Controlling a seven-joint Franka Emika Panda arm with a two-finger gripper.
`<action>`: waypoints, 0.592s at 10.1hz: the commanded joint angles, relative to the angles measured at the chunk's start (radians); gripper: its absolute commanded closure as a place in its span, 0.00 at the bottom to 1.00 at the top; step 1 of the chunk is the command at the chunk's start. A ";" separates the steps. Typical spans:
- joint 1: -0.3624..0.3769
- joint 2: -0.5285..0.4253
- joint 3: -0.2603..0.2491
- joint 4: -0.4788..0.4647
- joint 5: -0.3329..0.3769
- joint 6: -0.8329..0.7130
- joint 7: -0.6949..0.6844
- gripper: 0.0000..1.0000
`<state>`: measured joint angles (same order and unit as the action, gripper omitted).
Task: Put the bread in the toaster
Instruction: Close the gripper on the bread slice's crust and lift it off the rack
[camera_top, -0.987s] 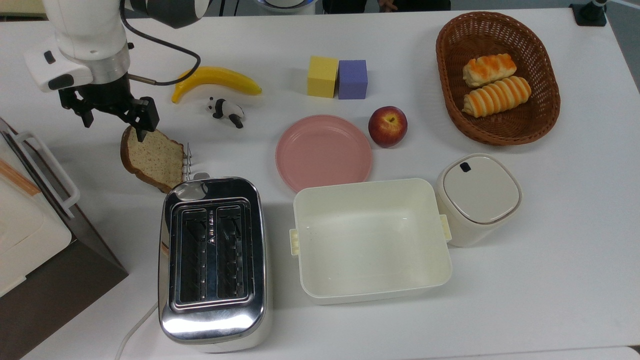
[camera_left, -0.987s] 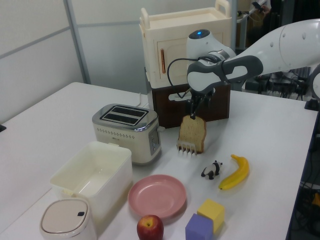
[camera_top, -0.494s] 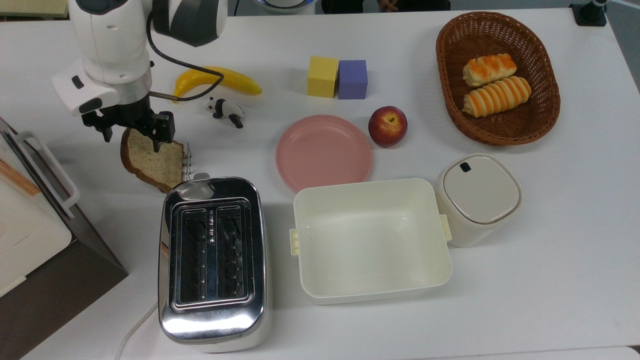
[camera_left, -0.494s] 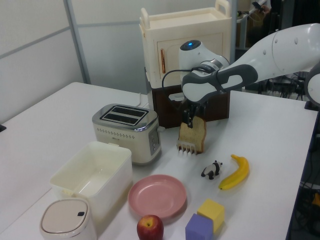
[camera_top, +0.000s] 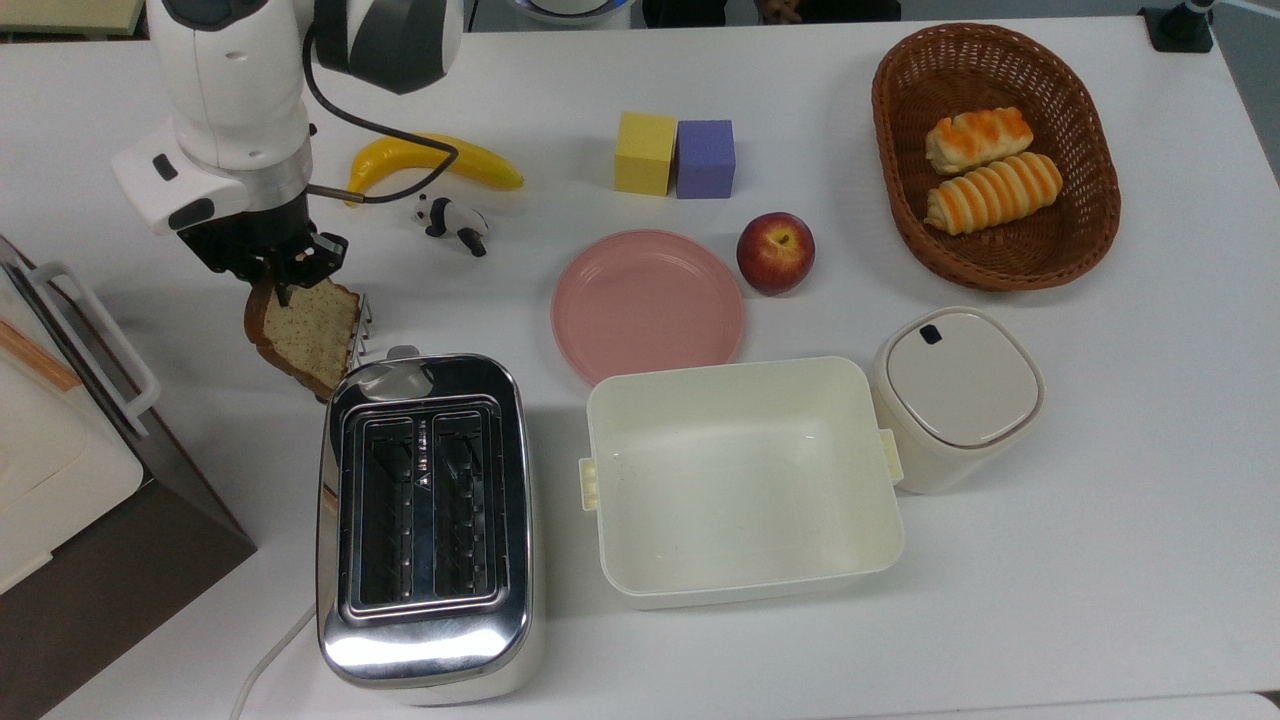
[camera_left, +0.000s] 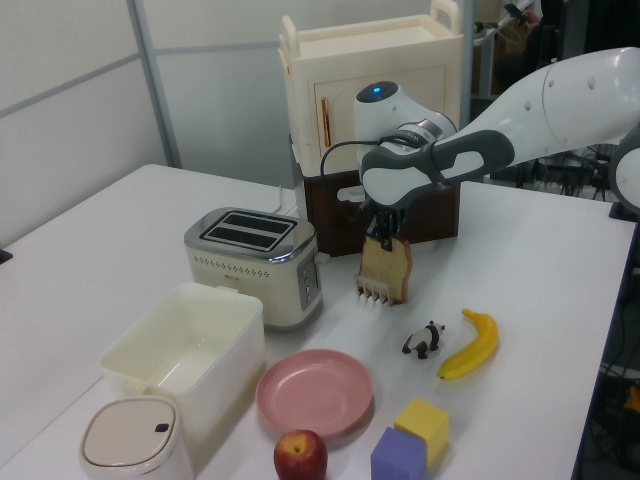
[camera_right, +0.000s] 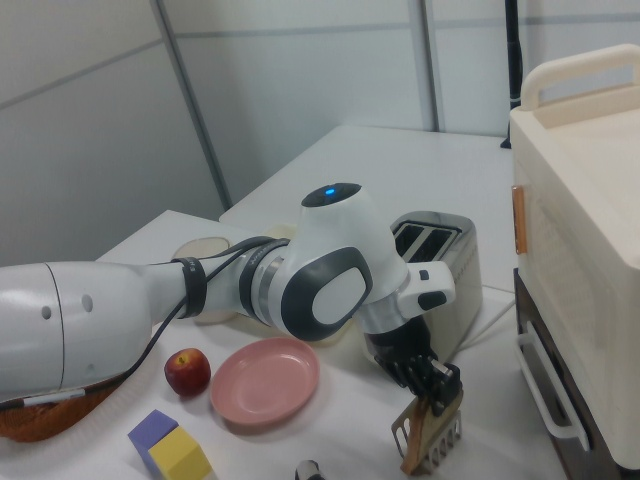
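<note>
Speckled brown bread (camera_top: 303, 335), seemingly pinched by the pincer (camera_top: 283, 272), beside chrome toaster (camera_top: 425, 520).

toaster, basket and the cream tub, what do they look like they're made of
The toaster: polished metal, probably chrome or steel, since its shell mirrors the lights; the base looks like cream plastic. The basket: woven brown wicker or rattan, with the weave texture plain on its wall. The cream tub: likely matte plastic, smooth and uniform with moulded clips on its sides.
</note>
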<state>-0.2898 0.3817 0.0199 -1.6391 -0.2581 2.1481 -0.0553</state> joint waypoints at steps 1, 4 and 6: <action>0.008 -0.010 -0.001 -0.015 -0.026 0.015 0.018 1.00; 0.009 -0.050 0.101 -0.007 -0.026 0.003 0.032 1.00; 0.020 -0.137 0.152 -0.005 -0.023 -0.037 0.064 1.00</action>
<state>-0.2825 0.3581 0.1282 -1.6167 -0.2610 2.1483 -0.0351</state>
